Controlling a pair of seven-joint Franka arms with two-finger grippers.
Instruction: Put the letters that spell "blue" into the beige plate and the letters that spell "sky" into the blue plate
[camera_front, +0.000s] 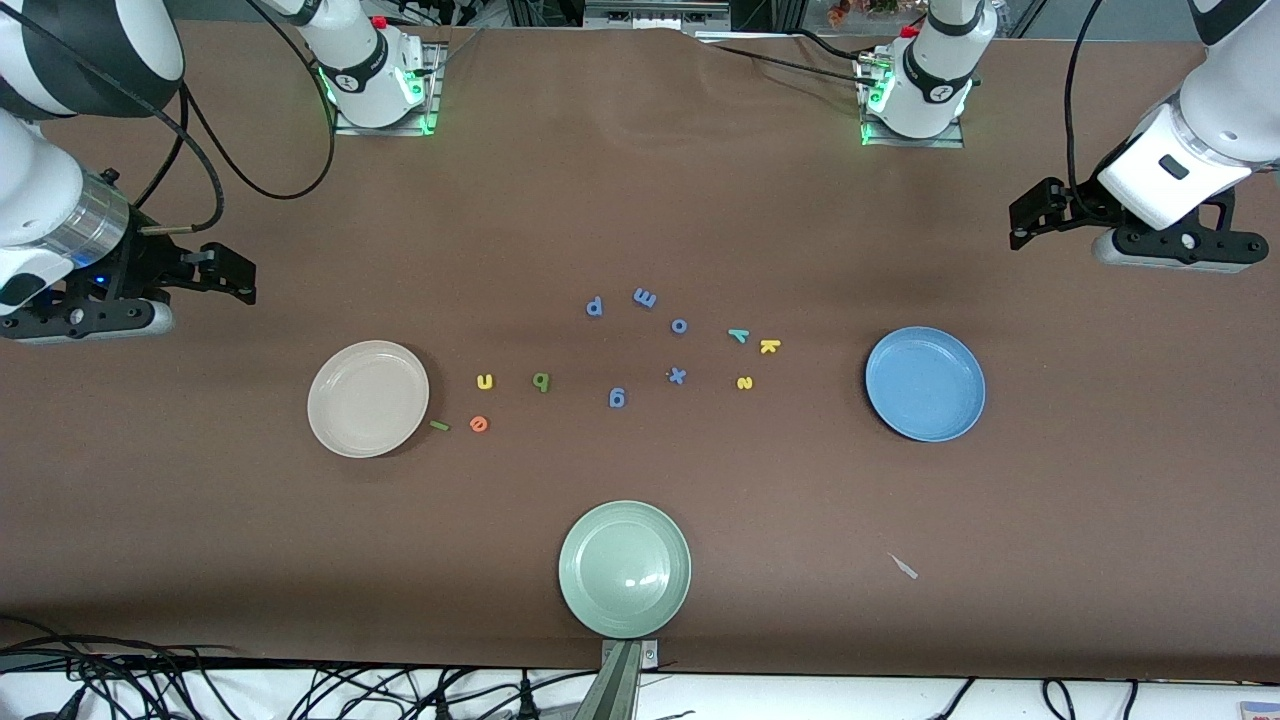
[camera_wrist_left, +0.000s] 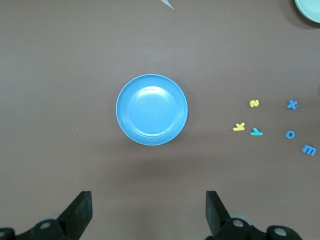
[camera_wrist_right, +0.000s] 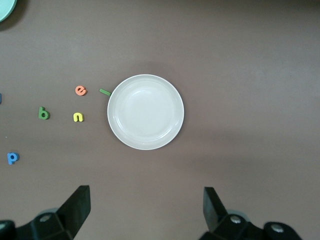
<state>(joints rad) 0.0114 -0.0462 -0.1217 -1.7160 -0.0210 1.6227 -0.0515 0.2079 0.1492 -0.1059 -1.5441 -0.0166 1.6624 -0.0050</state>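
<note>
Both plates bare. We see left gripper over counter nr blue plate, right gripper nr beige plate, fingers released, holding nothing. b/l/u/e lie beside beige plate; s/k/y toward blue plate. Risk: tiny letters slip, or blue decoys get picked.

White arms with black joint bands, black end effectors, black cables, green-lit bases.

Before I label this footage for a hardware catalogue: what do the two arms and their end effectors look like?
Both arms have glossy white shells with black joint bands, and black cables loop along them. The bases glow green and carry a red button. The left end effector and the right end effector are matte black, each with two wedge-shaped fingers on a pale grey wrist housing.
</note>
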